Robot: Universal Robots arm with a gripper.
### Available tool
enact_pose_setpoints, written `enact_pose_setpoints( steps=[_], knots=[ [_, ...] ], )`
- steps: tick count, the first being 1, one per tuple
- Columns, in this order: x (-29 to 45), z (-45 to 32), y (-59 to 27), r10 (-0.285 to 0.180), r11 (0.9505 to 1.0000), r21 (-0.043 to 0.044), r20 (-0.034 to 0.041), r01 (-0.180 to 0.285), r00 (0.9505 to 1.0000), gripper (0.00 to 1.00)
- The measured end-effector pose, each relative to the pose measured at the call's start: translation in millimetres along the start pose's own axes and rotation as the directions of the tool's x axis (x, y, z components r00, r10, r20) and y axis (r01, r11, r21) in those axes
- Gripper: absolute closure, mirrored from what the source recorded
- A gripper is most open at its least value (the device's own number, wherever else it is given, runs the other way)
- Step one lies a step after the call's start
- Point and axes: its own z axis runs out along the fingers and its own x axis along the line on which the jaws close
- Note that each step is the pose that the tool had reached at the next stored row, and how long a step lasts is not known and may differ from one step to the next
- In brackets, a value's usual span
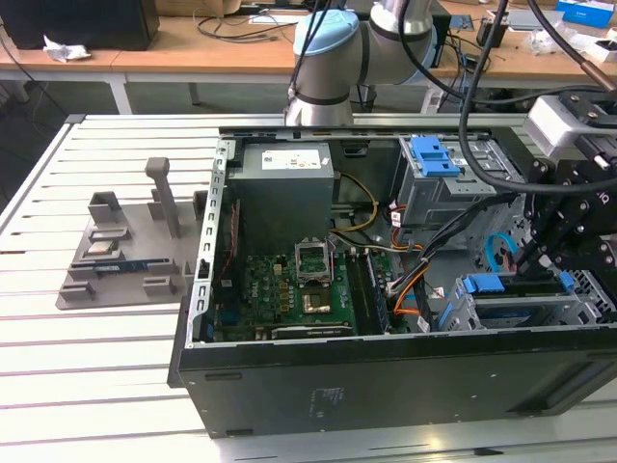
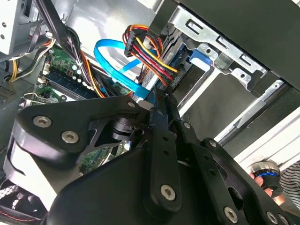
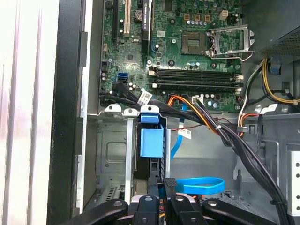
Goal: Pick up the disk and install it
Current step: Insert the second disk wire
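Plainly counted, one black robot claw (image 1: 530, 260) hangs inside one open black tower computer case (image 1: 386, 386), which lies on its side on a white slatted metal table (image 1: 96, 386). There is one disk (image 1: 482, 285), a flat black drive with blue plastic carrier ends, and it sits in the lower metal drive cage (image 1: 463, 313) at the exterior view's right, near the case's front wall. One blue plastic latch (image 1: 434, 154) tops the second, taller metal cage behind it, and one grey moulded holder block (image 1: 125, 256) stands on the table outside the case, well apart at the exterior view's left. In the first wrist view the disk's blue end piece (image 3: 151, 140) shows in the cage, with the claw (image 3: 168, 183) just beside it, touching or nearly so (I cannot tell which). One light-blue flat cable (image 3: 201, 185) loops right next to the claw. In the second wrist view the claw (image 2: 161, 96) looks pressed together, with nothing pinched in it.
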Motion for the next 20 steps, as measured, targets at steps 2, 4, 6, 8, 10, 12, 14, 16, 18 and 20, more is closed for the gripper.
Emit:
enact_pose_setpoints(
  steps=[2, 4, 6, 8, 10, 12, 14, 16, 18, 20],
  knots=[
    [1.2, 0.8, -0.6, 0.004, 1.0000, 0.0000, 0.0003, -0.004, 1.0000, 0.84],
    [1.3, 2.1, -0.9, 0.005, 1.0000, 0.0002, -0.0001, -0.005, 1.0000, 0.84],
    [1.3, 3.3, -1.0, 0.006, 1.0000, 0.0002, -0.0001, -0.006, 1.0000, 0.84],
    [1.6, 4.1, -1.0, 0.007, 1.0000, 0.0001, -0.0001, -0.007, 1.0000, 0.84],
    [2.5, 4.9, -1.1, 0.007, 1.0000, 0.0002, 0.0001, -0.007, 1.0000, 0.84],
    [3.6, 5.3, -1.1, 0.007, 1.0000, 0.0002, 0.0002, -0.007, 1.0000, 0.84],
    [4.0, 5.3, -1.0, 0.007, 1.0000, 0.0002, 0.0002, -0.007, 1.0000, 0.84],
    [4.0, 4.6, -1.0, 0.007, 1.0000, 0.0002, 0.0006, -0.007, 1.0000, 0.84],
    [4.0, 3.4, -1.0, 0.006, 1.0000, 0.0003, 0.0024, -0.006, 1.0000, 0.84],
    [3.9, 2.8, -0.9, 0.006, 1.0000, 0.0003, 0.0079, -0.006, 1.0000, 0.84]
  ],
)
